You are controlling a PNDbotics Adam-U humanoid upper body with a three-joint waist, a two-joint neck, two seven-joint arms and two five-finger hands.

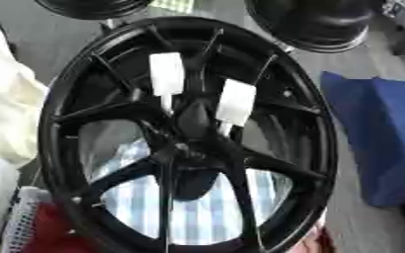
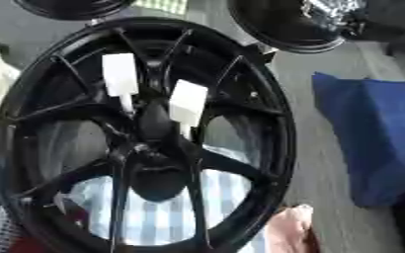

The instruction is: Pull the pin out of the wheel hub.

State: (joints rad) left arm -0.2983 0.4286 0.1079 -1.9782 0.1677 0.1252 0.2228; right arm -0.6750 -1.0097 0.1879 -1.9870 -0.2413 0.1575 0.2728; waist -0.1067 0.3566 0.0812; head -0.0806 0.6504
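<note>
A large black spoked wheel lies flat and fills both views. Two white pins stick out near its hub. One pin sits upper left of the centre, the other pin a little lower and to the right. Each has a flat white handle and a thin white shaft running down toward the dark hub. Neither of my hands shows in either view. A piece of pink cloth lies at the wheel's lower right rim.
Two more black wheels lie beyond the top. A blue cloth is on the right and cream fabric on the left. Checked blue-white cloth shows through the spokes. A white mesh basket sits lower left.
</note>
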